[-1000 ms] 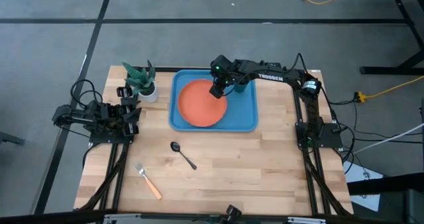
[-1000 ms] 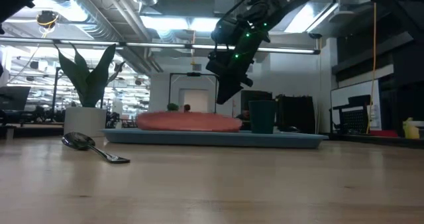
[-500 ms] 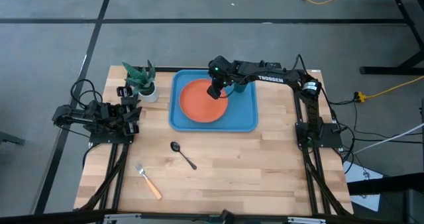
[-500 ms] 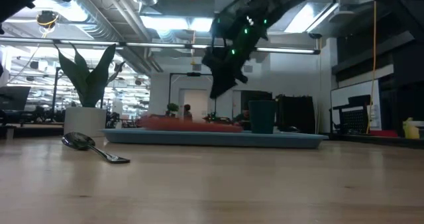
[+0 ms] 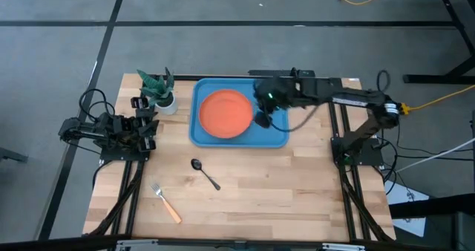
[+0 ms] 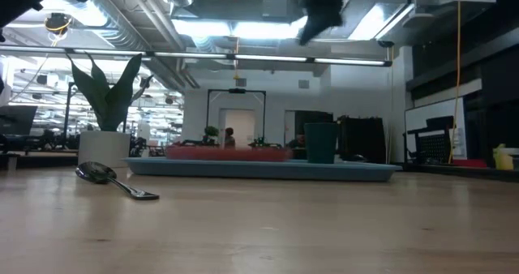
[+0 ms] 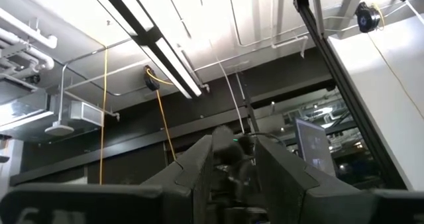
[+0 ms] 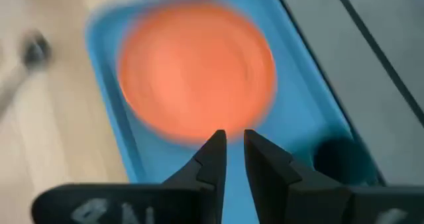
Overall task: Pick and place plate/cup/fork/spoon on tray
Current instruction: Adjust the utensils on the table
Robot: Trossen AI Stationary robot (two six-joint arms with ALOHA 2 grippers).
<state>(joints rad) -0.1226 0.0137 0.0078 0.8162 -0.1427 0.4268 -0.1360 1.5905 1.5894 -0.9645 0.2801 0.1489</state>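
Observation:
The orange plate lies flat in the left half of the light-blue tray; it also shows in the right wrist view. The dark teal cup stands upright in the tray's far right part, hidden under my right arm in the high view. My right gripper hovers high over the tray just right of the plate, its fingers a narrow gap apart and empty. The dark spoon and the orange-handled fork lie on the table nearer the front. My left gripper waits at the table's left edge.
A small white pot with a green plant stands just left of the tray's far left corner. The bare wood between the tray and the near edge holds only the spoon and fork. The right half of the tray is bare apart from the cup.
My right gripper was just above the plate at its right rim over the tray. The plate lies flat on the tray. The gripper has risen high and moved toward the table's right and near side, off the plate.

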